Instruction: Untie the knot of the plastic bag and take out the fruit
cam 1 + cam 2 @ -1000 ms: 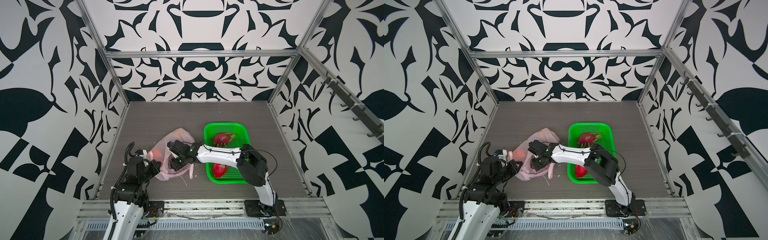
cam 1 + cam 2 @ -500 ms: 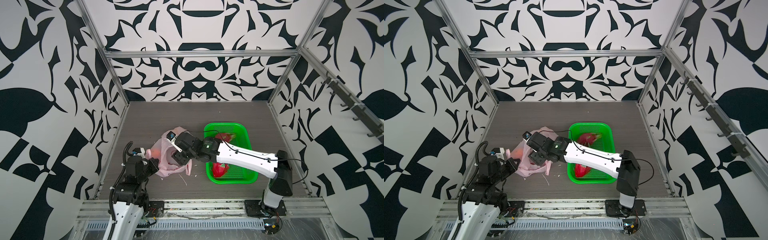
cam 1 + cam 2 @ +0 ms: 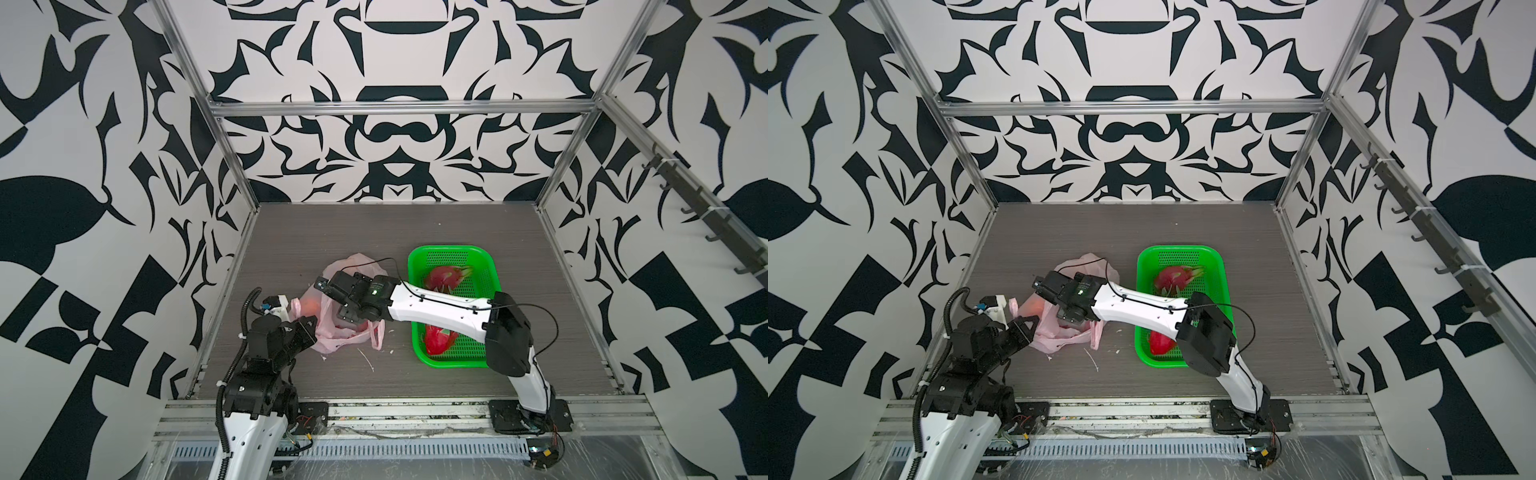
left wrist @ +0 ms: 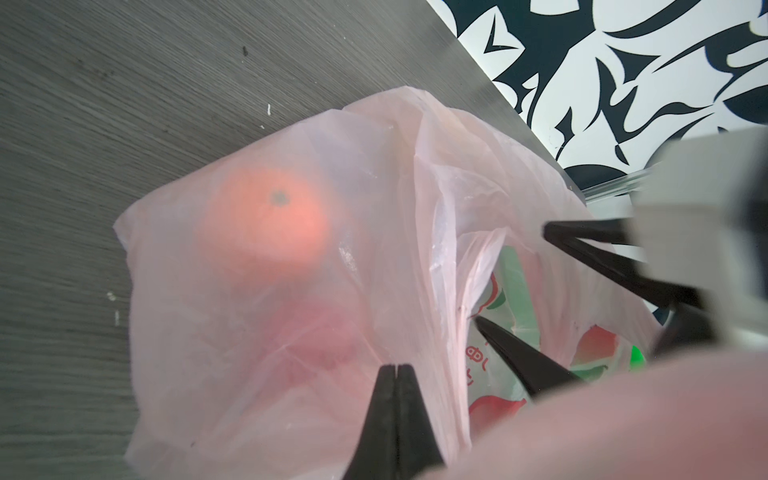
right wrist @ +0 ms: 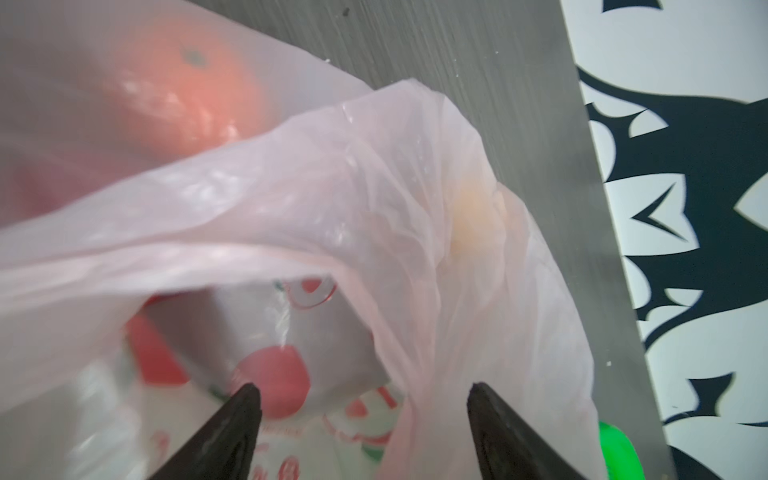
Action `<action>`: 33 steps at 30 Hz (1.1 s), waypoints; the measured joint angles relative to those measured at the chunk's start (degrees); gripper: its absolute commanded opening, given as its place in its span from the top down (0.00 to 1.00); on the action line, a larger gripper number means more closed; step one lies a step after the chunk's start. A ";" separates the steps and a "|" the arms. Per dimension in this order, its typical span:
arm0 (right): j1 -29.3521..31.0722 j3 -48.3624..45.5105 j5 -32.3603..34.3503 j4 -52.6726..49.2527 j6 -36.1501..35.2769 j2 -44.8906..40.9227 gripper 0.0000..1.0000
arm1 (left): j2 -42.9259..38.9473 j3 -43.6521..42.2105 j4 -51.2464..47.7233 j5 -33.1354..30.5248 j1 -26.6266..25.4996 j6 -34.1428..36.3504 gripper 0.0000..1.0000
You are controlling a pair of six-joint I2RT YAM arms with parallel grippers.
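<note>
Two claws work at a pink plastic bag point(image 3: 340, 338). Right claw point(image 5: 361, 415): fingers spread wide, holding nothing, straddling the rim of the bag's open mouth. Red and green print point(image 5: 274, 374) lies just ahead of it, its writing too blurred to read. Left claw point(image 4: 395, 370): fully closed, tips against the bag; a pinch cannot be confirmed. An orange point(image 4: 266, 224) sits inside the bag, beyond those tips. Two dragon fruits point(image 3: 446, 277) lie in a green basket point(image 3: 451, 250) behind the right claw.

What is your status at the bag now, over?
Left end effector shut at plastic bag edge. Right end effector open at bag mouth. One orange visible inside; two dragon fruits in green basket. Nothing blocking.
</note>
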 measured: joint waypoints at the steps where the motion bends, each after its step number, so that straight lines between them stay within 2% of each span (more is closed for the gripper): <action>1: -0.09 0.00 1.36 1.88 -0.83 1.03 0.22 | -0.20 0.00 0.02 -0.02 0.00 0.00 1.00; 3: -0.31 0.09 3.34 5.84 -2.16 2.80 0.25 | -0.31 0.00 0.22 0.00 0.00 -0.02 1.00; 6: -0.61 3.87 5.38 9.97 -3.76 6.95 0.37 | -0.20 -0.04 1.49 0.00 0.00 -0.20 1.00; 8: -0.85 8.11 6.01 12.33 -4.76 10.14 0.55 | 0.31 -0.07 3.19 -0.04 0.00 -0.33 1.00; 10: -1.16 10.62 6.16 14.21 -5.42 11.74 0.68 | 1.27 -0.07 5.16 -0.20 0.00 -0.50 1.00; 14: -1.60 12.15 5.90 16.68 -7.21 11.91 0.83 | 4.44 0.00 9.14 -1.03 0.00 -0.57 1.00; 20: -1.99 11.02 4.52 18.45 -8.26 9.51 0.95 | 9.22 2.40 13.49 -3.56 0.00 0.66 1.00; 26: -1.99 6.93 3.34 20.20 -8.57 2.82 1.00 | 14.34 9.42 16.59 -6.29 0.00 3.61 1.00; 33: -1.99 1.75 2.78 23.12 -8.00 -4.26 1.00 | 18.64 16.72 18.86 -8.00 0.00 7.89 1.00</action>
